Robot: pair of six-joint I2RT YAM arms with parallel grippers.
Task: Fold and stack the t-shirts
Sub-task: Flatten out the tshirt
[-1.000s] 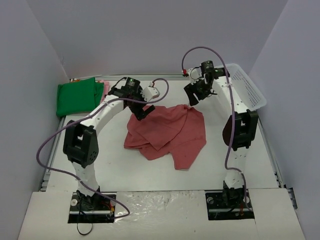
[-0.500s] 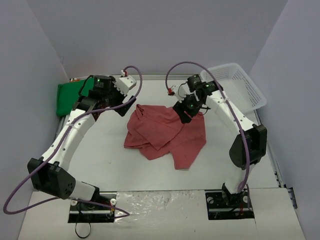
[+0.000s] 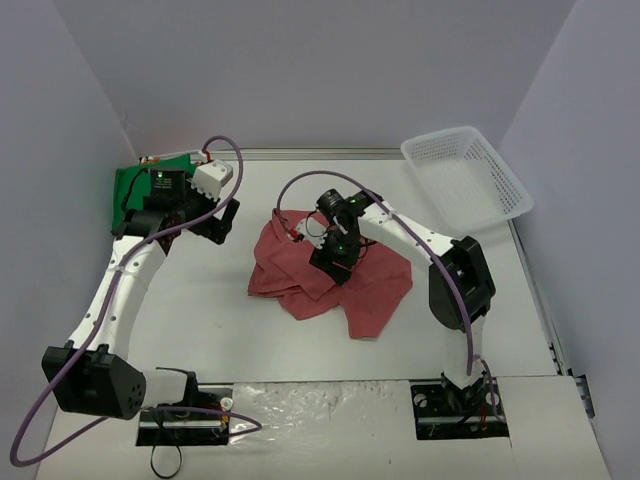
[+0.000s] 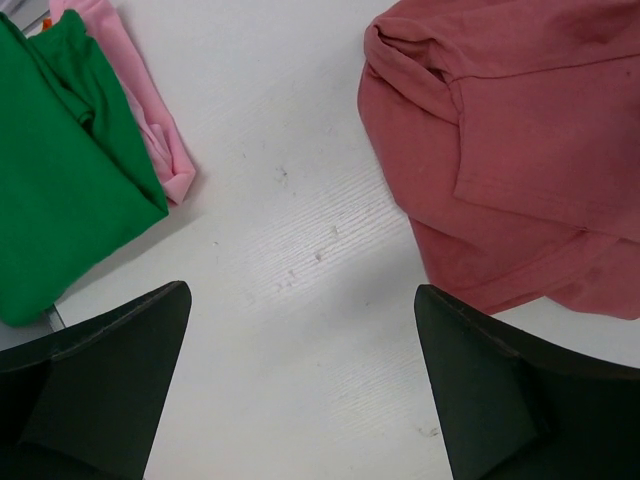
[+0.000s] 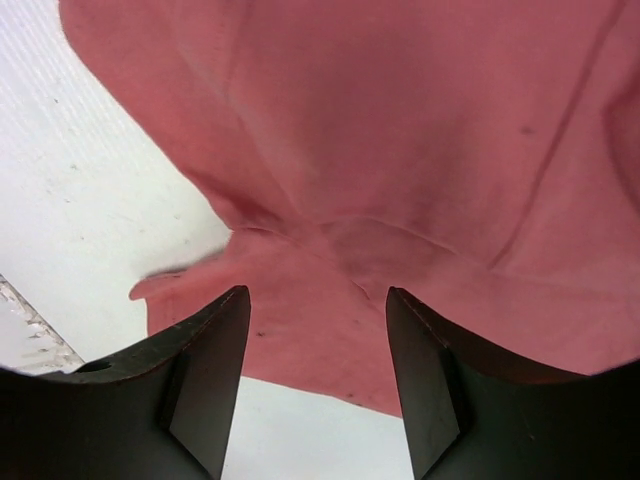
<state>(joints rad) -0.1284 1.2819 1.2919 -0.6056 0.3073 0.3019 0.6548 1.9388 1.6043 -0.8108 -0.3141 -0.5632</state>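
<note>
The right gripper (image 5: 315,325) has its two dark fingers partly apart, with nothing between them, low over the large crumpled dusty-red cloth t-shirt (image 5: 400,130); I cannot tell whether the tips touch the cloth. The left gripper (image 4: 300,300) has its fingers spread wide and empty above bare table, between the red shirt and the folded pile. The red shirt (image 3: 378,275) lies in the middle of the white table (image 3: 240,320), rumpled and doubled over itself. It is broadest from left to right, with one flap pointing toward the near edge; which way its neck points I cannot tell. In the far left corner the bright green folded cloth t-shirt (image 4: 50,170) lies on the pale pink folded cloth t-shirt (image 4: 150,120), whose edge shows beside it. The white plastic mesh basket (image 3: 462,178) sits at the far right, well apart from the shirts. Plain pale lilac-grey walls close the table on three sides. In all there are three shirts, one basket and two arms.
</note>
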